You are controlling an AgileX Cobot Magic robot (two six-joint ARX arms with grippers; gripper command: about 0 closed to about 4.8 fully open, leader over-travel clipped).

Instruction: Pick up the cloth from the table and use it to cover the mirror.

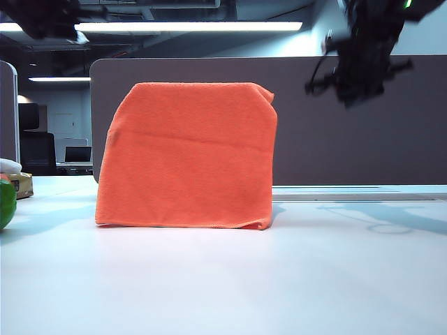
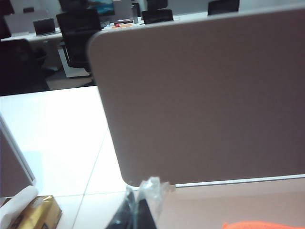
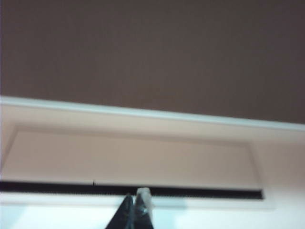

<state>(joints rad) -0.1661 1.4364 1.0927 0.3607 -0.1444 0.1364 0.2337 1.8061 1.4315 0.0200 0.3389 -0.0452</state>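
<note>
The orange cloth [image 1: 187,155] is draping over the mirror, hiding it, on the white desk [image 1: 279,279]. The left pincer [image 2: 138,210] and right pincer [image 3: 134,210] are both hanging clenched and empty above the desk, facing the divider panel [image 1: 349,139].

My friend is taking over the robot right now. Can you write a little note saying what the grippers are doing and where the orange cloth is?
Left gripper: shut, empty, raised up.
Right gripper: shut, empty, raised near the divider panel.
Cloth: draped upright on the table, hanging down to the tabletop.
Mirror: not visible; presumably under the cloth.
Done: covering looks finished.
Left: probably just move the arms away.
</note>
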